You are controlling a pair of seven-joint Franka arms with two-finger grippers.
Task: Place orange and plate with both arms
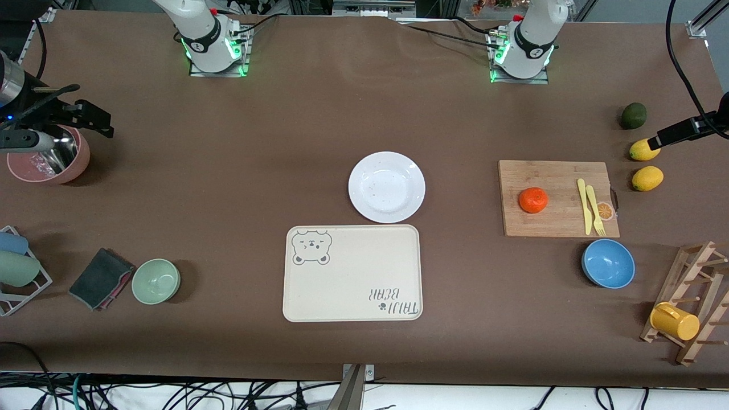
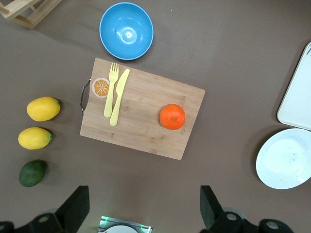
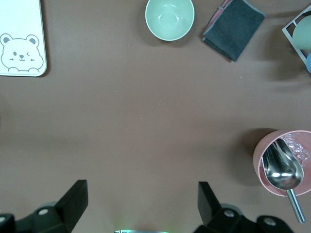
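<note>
orange (image 2: 172,117) and plate (image 2: 284,158) away from left gripper (image 2: 144,208), right gripper (image 3: 142,206), both wide open, empty

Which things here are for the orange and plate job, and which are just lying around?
For the job: orange on the cutting board; plate beside the tray; left gripper and right gripper, both open.

Lying about: blue bowl, green bowl, lemons, avocado, cloth, pink cup, yellow mug.
</note>
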